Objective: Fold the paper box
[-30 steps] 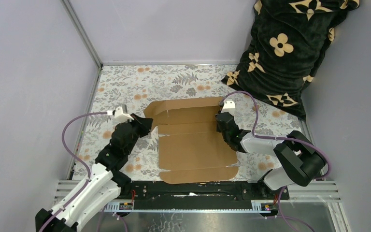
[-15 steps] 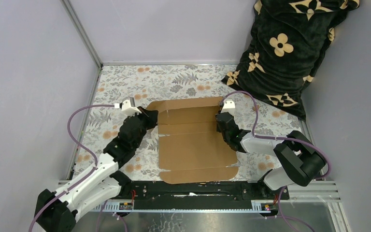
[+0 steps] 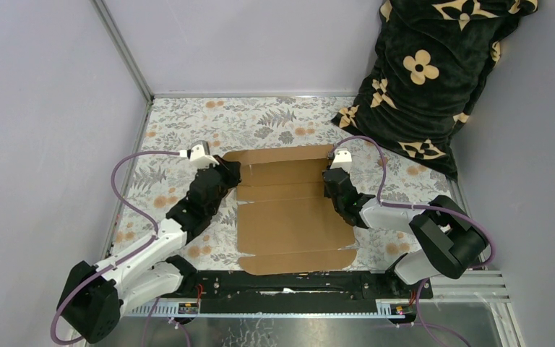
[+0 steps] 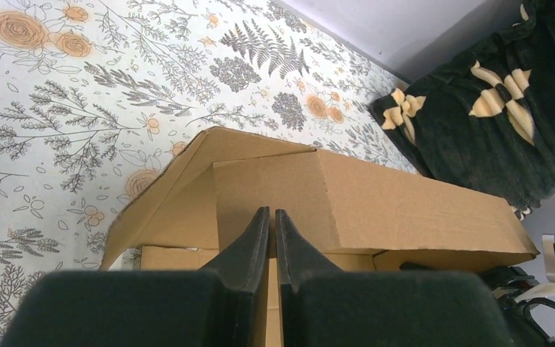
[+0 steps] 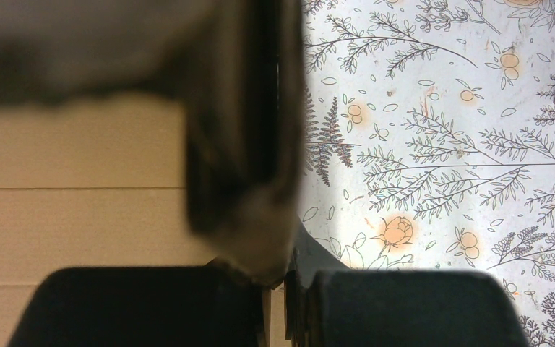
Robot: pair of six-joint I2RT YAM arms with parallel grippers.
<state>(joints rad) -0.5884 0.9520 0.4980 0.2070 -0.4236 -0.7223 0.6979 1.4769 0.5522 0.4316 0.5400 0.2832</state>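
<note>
The paper box (image 3: 289, 217), apparently clamped by left hand (image 4: 268, 215) at 9 o'clock and right hand (image 5: 285, 273) at 3, could be torn by uneven pulling.

Top, wrist cams; paper box (image 3: 293, 217) shared

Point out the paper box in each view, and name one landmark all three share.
Top external: paper box at centre, on the floral tablecloth.
Left wrist: box across the middle and right, a flap raised.
Right wrist: box in the left half, flat panels.
Shared landmark: the floral tablecloth beneath it.
</note>
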